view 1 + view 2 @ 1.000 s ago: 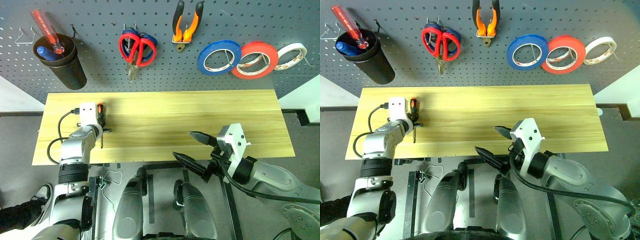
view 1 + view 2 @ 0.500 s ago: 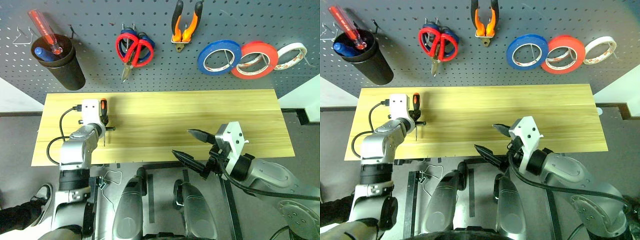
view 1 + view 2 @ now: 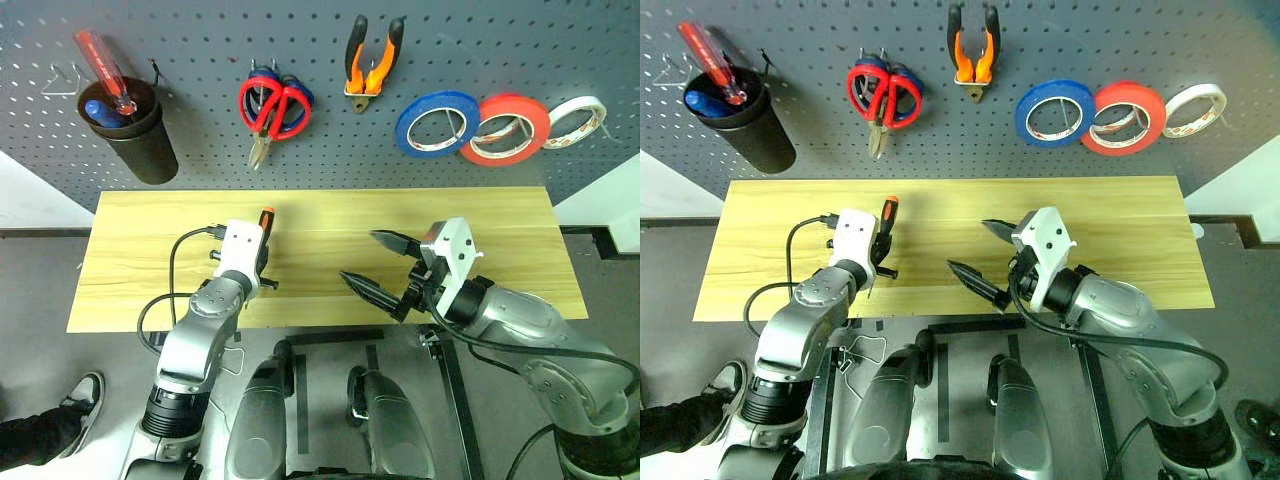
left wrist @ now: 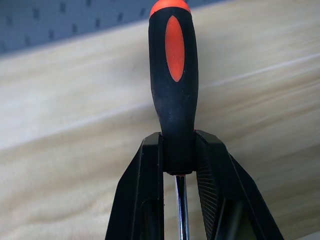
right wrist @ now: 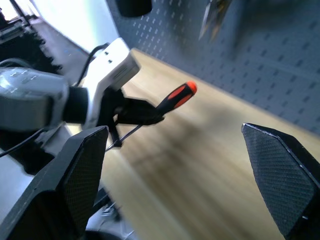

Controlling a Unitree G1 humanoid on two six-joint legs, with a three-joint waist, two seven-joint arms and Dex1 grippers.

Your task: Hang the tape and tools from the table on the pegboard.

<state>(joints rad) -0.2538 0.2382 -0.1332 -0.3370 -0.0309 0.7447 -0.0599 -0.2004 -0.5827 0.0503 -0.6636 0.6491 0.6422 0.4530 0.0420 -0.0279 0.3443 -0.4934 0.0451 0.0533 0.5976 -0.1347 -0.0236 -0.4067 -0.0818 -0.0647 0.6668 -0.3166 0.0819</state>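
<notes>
My left gripper (image 3: 262,268) is shut on the small screwdriver (image 4: 172,75), gripping the base of its orange-and-black handle, with the shaft running back between the fingers. It holds the tool over the left-middle of the table (image 3: 480,215), handle end towards the pegboard (image 3: 200,60). My right gripper (image 3: 360,257) stands open and empty just to its right, facing the screwdriver (image 5: 177,95). On the pegboard hang the red-handled scissors (image 3: 272,105), the pliers (image 3: 373,55) and the blue tape (image 3: 437,123).
A black cup (image 3: 140,135) hangs at the board's left with a red-handled screwdriver (image 3: 105,70) in it. A red-orange roll (image 3: 505,127) and a white roll (image 3: 573,120) hang right of the blue tape. Blue-handled scissors sit behind the red ones.
My left arm has carried the screwdriver to the right, towards the table's middle, and a little up. My right gripper has moved slightly forward, away from the table's front edge, still open.
</notes>
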